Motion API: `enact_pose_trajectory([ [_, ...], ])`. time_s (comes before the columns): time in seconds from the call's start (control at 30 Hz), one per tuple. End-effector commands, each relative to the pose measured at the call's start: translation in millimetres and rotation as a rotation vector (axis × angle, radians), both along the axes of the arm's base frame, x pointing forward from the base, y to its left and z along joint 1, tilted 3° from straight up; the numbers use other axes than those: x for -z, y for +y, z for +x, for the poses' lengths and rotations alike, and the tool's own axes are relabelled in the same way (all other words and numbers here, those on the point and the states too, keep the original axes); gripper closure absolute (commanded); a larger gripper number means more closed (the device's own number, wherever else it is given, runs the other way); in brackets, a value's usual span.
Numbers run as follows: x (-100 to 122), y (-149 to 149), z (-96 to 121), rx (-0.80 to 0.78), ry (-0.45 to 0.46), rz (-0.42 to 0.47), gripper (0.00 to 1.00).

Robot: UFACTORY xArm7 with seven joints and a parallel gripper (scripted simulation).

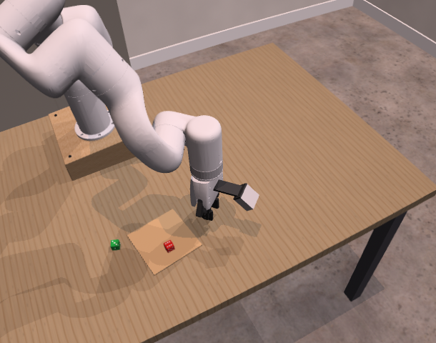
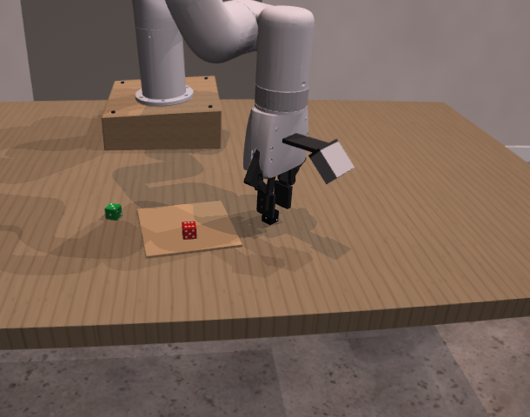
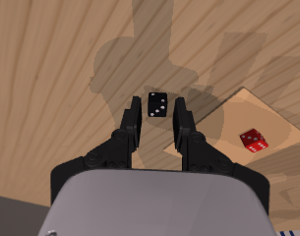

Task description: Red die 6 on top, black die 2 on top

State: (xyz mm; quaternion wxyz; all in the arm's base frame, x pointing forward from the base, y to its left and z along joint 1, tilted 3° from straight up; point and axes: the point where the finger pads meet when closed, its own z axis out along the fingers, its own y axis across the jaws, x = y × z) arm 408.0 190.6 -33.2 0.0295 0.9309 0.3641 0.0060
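The black die (image 3: 157,105) (image 2: 270,219) lies on the bare table just off the mat's far right corner, white pips facing the wrist camera. My gripper (image 3: 157,108) (image 1: 205,216) (image 2: 269,216) points straight down with a finger on each side of the die. It is open, with a small gap at each finger. The red die (image 1: 169,246) (image 2: 188,230) (image 3: 253,140) lies flat on the tan mat (image 1: 155,261) (image 2: 162,243) (image 3: 228,118), apparently with six pips on top. The green die (image 1: 115,244) (image 2: 113,210) lies on the table left of the mat.
The arm's wooden base block (image 1: 85,156) (image 2: 162,128) stands at the back left. The wrist camera box (image 1: 247,197) (image 2: 334,162) sticks out to the right of the gripper. The table's front edge (image 2: 265,321) is well in front of the mat.
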Motion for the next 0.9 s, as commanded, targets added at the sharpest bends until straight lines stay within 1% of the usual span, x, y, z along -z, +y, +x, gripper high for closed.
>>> enact_pose_trajectory([
  [0.0,2.9,0.6,1.3,-0.001,-0.003,0.001,0.64],
  [0.5,19.0,-0.2,1.9,-0.001,-0.003,0.001,0.64],
  [0.87,20.4,-0.2,1.9,-0.001,-0.003,0.001,0.64],
])
